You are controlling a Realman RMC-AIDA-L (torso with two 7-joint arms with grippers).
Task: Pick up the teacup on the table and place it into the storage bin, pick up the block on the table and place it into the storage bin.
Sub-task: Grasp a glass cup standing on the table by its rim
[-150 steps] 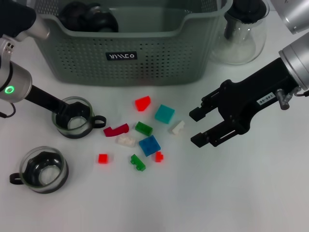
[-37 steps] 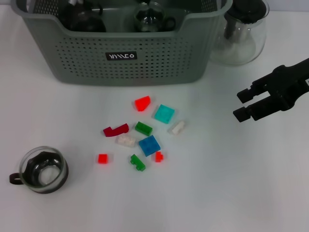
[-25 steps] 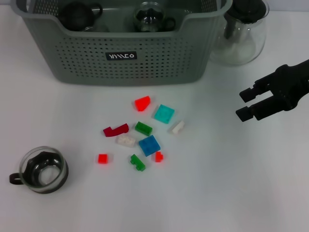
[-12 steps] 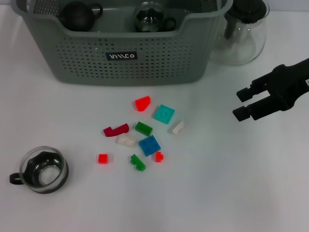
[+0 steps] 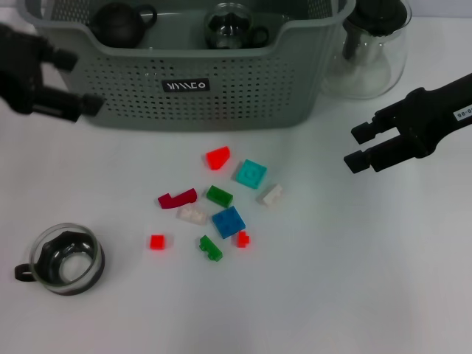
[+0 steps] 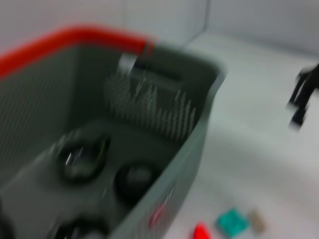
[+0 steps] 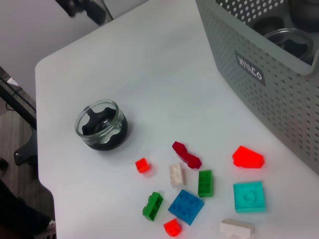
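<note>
**A:** Fingers first: the right gripper (image 5: 355, 145) is sitting with its two black fingers spread apart, nothing between them, hovering over bare table (image 5: 354, 280) off to the right of the blocks. The left gripper (image 5: 80, 82) is showing two fingers parted as well and isn't carrying anything, hanging just in front of the storage bin's (image 5: 243, 88) left end.

**B:** So both are empty. What's waiting to be picked up?

**A:** One teacup (image 5: 66, 258) is standing upright near the front left of the table, handle pointing away from the blocks. The bin is already holding cups; I'm seeing a clear one (image 5: 228, 22) and a dark round one (image 5: 118, 22) through the open top. Blocks are all lying loose in a cluster in the middle: blue block (image 5: 228, 221), teal block (image 5: 251, 173), white block (image 5: 271, 195), plus red and green bits.

**B:** Why's the right one parked out there?

**A:** My guess is it's lining up for the blocks, since the white one is lying nearest to it. The left arm looks like the one handling the cup side. The glass teapot (image 5: 372, 48) is standing right beside the bin's right end, not part of the job.
</note>
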